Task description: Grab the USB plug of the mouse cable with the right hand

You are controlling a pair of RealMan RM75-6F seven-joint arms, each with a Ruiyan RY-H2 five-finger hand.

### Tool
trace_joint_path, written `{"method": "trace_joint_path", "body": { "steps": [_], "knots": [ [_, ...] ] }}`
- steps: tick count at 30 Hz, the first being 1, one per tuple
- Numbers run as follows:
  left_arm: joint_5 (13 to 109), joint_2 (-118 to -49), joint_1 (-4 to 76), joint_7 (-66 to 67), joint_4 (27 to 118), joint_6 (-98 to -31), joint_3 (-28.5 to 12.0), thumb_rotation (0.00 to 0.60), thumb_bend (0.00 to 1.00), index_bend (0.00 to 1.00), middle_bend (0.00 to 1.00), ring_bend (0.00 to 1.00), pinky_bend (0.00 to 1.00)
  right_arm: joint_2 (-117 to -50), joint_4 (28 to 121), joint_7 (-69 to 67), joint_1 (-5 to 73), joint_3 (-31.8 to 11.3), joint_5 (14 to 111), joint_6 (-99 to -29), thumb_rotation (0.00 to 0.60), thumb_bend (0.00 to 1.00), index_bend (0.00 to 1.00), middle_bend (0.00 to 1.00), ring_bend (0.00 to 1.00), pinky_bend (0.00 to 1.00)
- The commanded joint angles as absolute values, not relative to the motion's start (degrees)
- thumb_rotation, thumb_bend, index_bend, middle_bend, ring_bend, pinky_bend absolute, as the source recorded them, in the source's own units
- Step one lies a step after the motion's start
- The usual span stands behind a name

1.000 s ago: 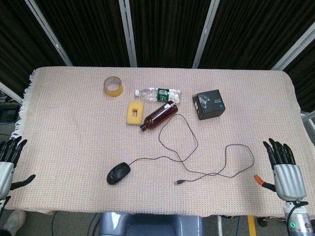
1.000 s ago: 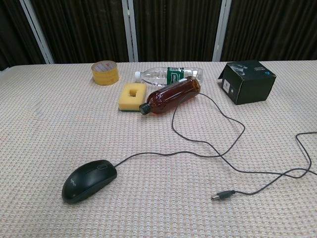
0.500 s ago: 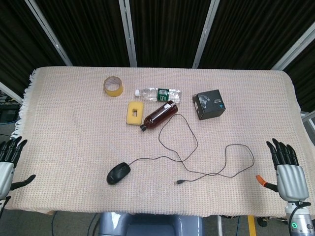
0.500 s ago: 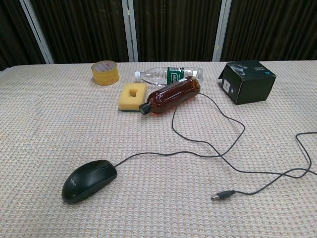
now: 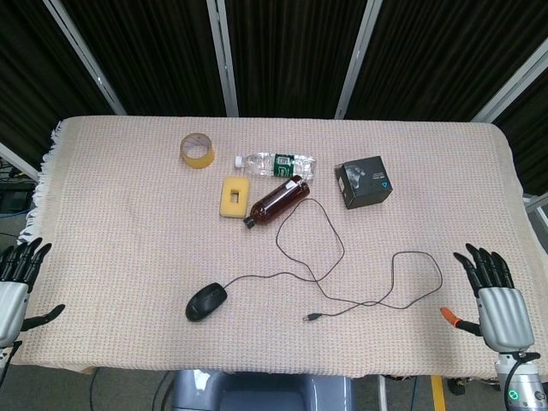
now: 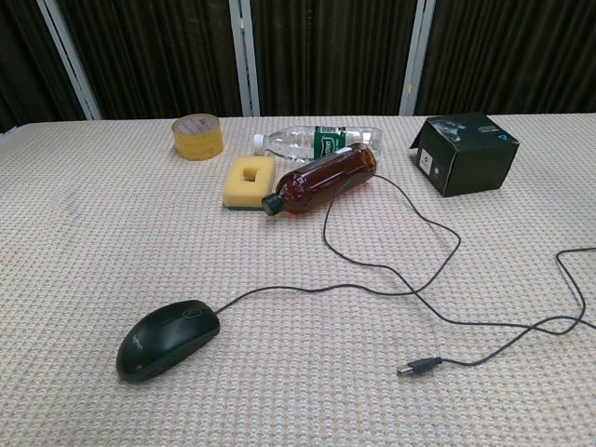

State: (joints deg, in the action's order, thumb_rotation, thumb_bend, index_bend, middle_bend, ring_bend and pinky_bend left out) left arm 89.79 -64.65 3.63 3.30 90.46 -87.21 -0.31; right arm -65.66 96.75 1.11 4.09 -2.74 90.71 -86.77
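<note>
A black mouse (image 5: 206,301) (image 6: 168,338) lies near the table's front edge. Its thin black cable (image 5: 342,248) (image 6: 438,270) loops across the cloth to the right and comes back to the USB plug (image 5: 312,317) (image 6: 419,366), which lies loose on the cloth near the front edge. My right hand (image 5: 494,295) hovers open at the table's front right corner, fingers spread, well to the right of the plug. Off the front left corner is my left hand (image 5: 15,282), open and holding nothing. Neither hand appears in the chest view.
At the back lie a tape roll (image 5: 197,151), a clear water bottle (image 5: 276,163), a brown bottle (image 5: 277,200), a yellow sponge (image 5: 234,196) and a black box (image 5: 364,181). A woven cloth (image 5: 111,223) covers the table.
My right hand has drifted slightly, down and then back up, by the front right corner. The left hand has barely moved. Mouse, cable and plug have not moved.
</note>
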Motion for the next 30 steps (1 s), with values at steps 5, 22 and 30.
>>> {"method": "trace_joint_path", "body": {
  "steps": [5,22,30],
  "knots": [
    [89.61,-64.69,3.73,3.40,90.49,-86.96,-0.33,0.600,0.08,0.00,0.00,0.00,0.00,-65.34,101.04,-0.43,8.71,-2.56,93.17,-80.64,0.600,0.10,0.22,0.12,0.00,0.00],
    [89.52,-64.31,3.72,2.52,90.63,-86.60,-0.06,0.600,0.08,0.00,0.00,0.00,0.00,-75.04,105.99,11.82,16.94,-1.29,91.17,-66.53,0.600,0.15,0.47,0.20,0.00,0.00],
    [89.21,-64.15,3.74,2.11,90.70,-86.29,-0.05,0.600,0.08,0.00,0.00,0.00,0.00,-83.04,103.44,18.81,18.33,-0.92,87.29,-63.48,0.600,0.15,0.47,0.20,0.00,0.00]
  ]
}}
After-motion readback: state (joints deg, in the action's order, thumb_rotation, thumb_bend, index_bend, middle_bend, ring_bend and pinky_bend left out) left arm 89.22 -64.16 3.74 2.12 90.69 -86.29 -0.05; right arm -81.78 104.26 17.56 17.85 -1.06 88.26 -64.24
